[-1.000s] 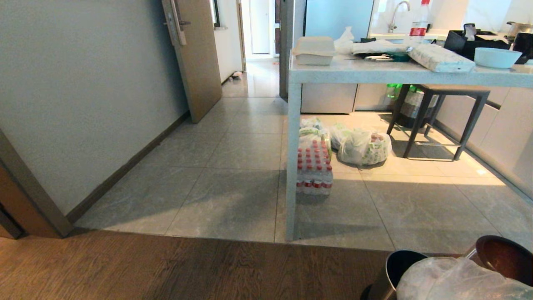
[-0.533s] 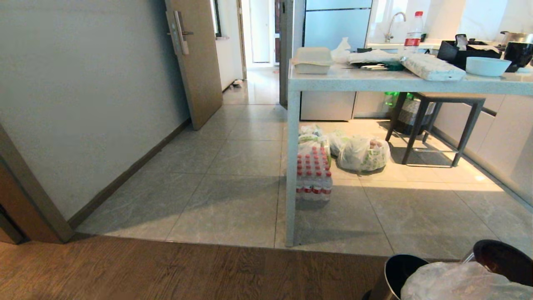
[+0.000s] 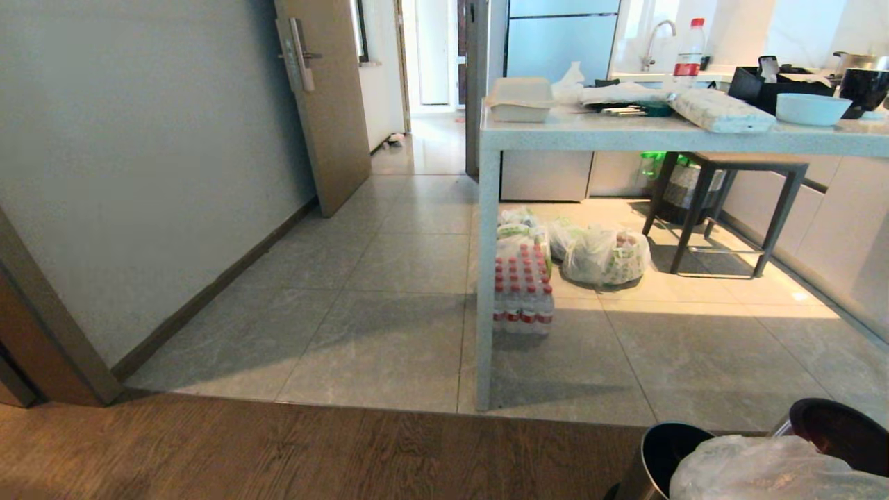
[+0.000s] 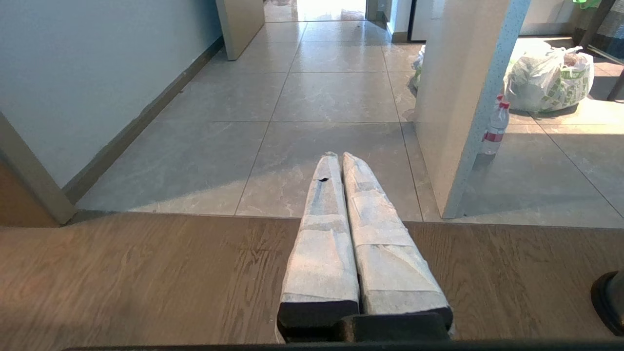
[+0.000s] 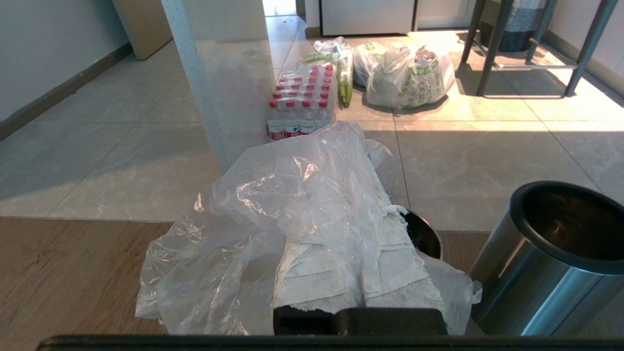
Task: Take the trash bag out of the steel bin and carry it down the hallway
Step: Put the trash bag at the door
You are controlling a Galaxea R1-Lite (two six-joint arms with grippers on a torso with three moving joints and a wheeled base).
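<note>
Bag lifted out, hallway ahead.
Our right gripper (image 5: 360,292) is pinched on the bag (image 5: 302,214), beside the bin (image 5: 551,273); left gripper (image 4: 341,161) is pressed together, empty. We judge the film light, limp, tearable: best gathered at its neck.

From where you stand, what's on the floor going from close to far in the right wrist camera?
steel bins → pack of water bottles → white bags with green print → stool legs
</note>
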